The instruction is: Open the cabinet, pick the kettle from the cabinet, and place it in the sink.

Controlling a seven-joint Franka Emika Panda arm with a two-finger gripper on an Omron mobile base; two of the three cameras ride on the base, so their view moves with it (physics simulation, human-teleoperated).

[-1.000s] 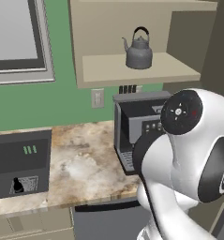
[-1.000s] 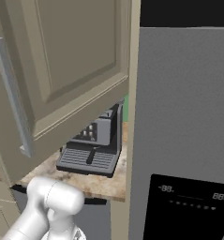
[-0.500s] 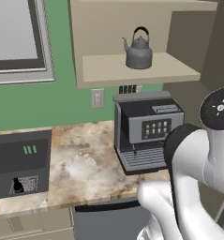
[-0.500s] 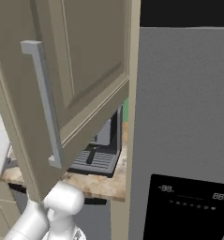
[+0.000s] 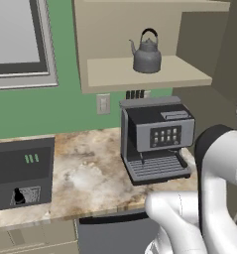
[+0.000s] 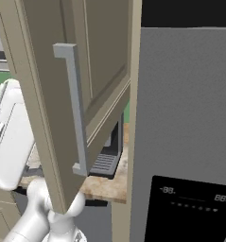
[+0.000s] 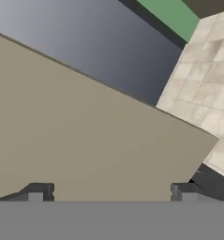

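Green wall and a speckled stone counter (image 5: 90, 178) frame the scene, with the cabinet (image 5: 145, 74) mounted above. Its door (image 6: 62, 94) stands swung wide, the long grey bar handle (image 6: 74, 108) facing the right base camera, so the opening step looks done.

On the cabinet's shelf sits the kettle (image 5: 147, 52), upright, roughly mid-shelf, spout pointing toward the wall side and its arched loop handle standing straight up over the lid knob. Nothing else is on the shelf beside it.

My judgement: the kettle is rigid metal, probably light if empty, smooth and rounded on the body, so a squeeze across the belly could slip. The loop handle is the better place to take hold, pinched at its top from the front or above; the kettle may swing a little under it once lifted. The lid could be loose, so keeping it upright seems wise.

Directly below the shelf, a coffee machine (image 5: 157, 139) stands on the counter, with a wall outlet (image 5: 103, 104) to its left and a dark sink (image 5: 21, 171) at the far left. A window frame (image 5: 21, 44) shows upper left. A grey fridge (image 6: 185, 142) rises beside the cabinet in the right base view.

The claw (image 7: 108, 191) is spread wide and holds nothing; its two tips sit close against a flat beige panel, likely the door, with tiled floor (image 7: 207, 84) beyond.
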